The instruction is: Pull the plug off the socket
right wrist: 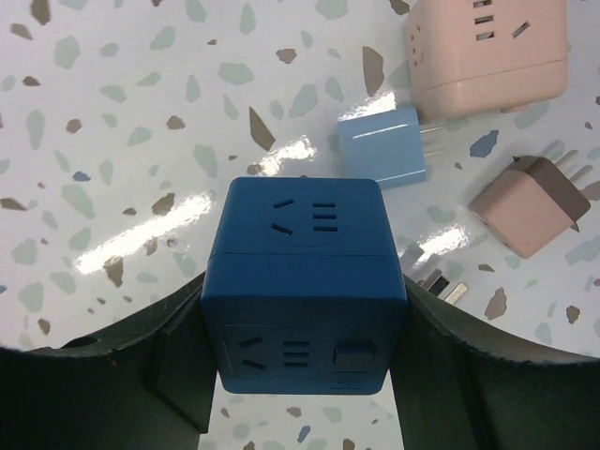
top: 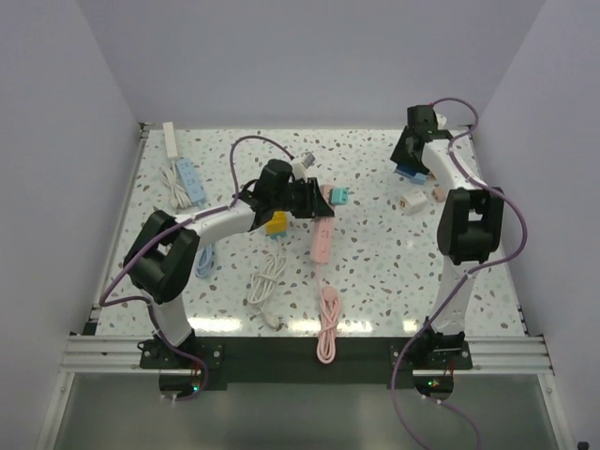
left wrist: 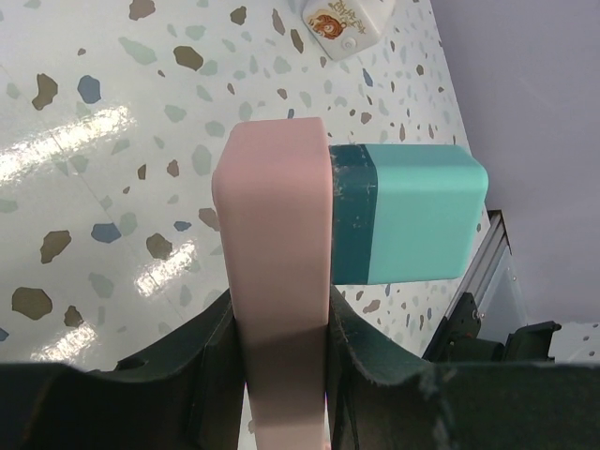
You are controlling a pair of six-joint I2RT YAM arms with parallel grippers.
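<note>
The socket is a pink power strip point(left wrist: 277, 244) with a teal plug point(left wrist: 417, 216) seated in its side; the plug's dark teal base sits flush against the strip. My left gripper point(left wrist: 281, 323) is shut on the strip, both pads pressed against its long sides just below the plug. From above, the strip point(top: 323, 234) runs toward the near edge and the teal plug point(top: 339, 195) points right, beside the left gripper point(top: 314, 200). At the far right, my right gripper point(right wrist: 302, 323) is shut on a dark blue cube socket point(right wrist: 302, 272), well apart from the plug.
Under the right gripper lie a light blue plug point(right wrist: 382, 148), a pink cube socket point(right wrist: 487, 52) and a pink-brown plug point(right wrist: 530, 204). A white strip point(top: 172, 139), blue strip point(top: 187, 180), white cable point(top: 267, 281) and pink cable point(top: 328, 323) lie about. White walls enclose the table.
</note>
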